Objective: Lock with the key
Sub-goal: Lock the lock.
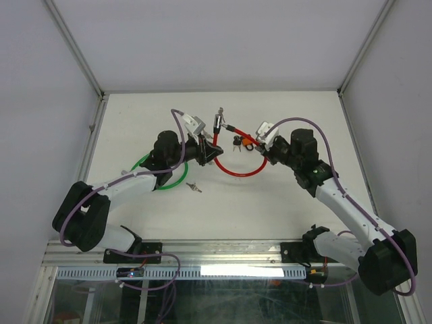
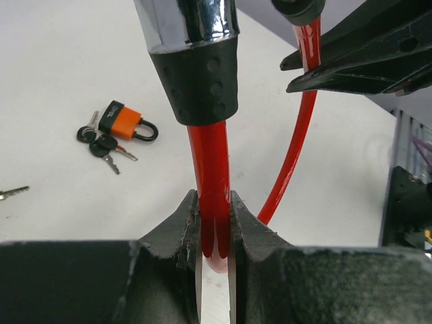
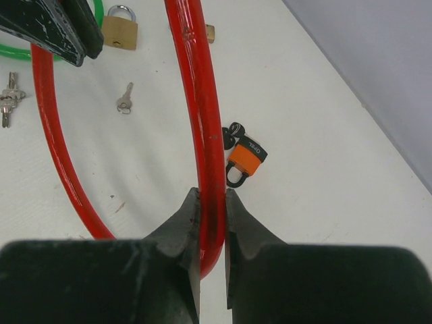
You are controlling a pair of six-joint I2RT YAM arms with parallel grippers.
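The red cable (image 1: 237, 173) is held off the table (image 1: 304, 209) by both arms and sags between them in a loop. The left gripper (image 1: 204, 152) is clamped tight on the cable just below its lock head (image 1: 217, 121) — a chrome barrel with a black collar, standing nearly upright. In the left wrist view the fingers (image 2: 185, 223) press the red sheath from both sides with no gap.

The right gripper (image 1: 260, 144) is closed just as firmly on the cable's other end. That stretch runs from the right gripper towards the lock head and its tip comes right up beside it. Whether the tip is seated in the head cannot be told.

Below the cable, inside its loop as seen from above, an orange padlock (image 1: 248, 141) lies on the table with black-headed keys (image 1: 236, 142) touching it. The loose keys (image 1: 194, 187) lie on the table outside the loop, near its left side and towards the arm bases — no finger touches them. A green cable (image 1: 173, 183) lies left of the red one, partly under the left arm. The right wrist view shows a brass padlock (image 3: 121, 30) beside that green cable.
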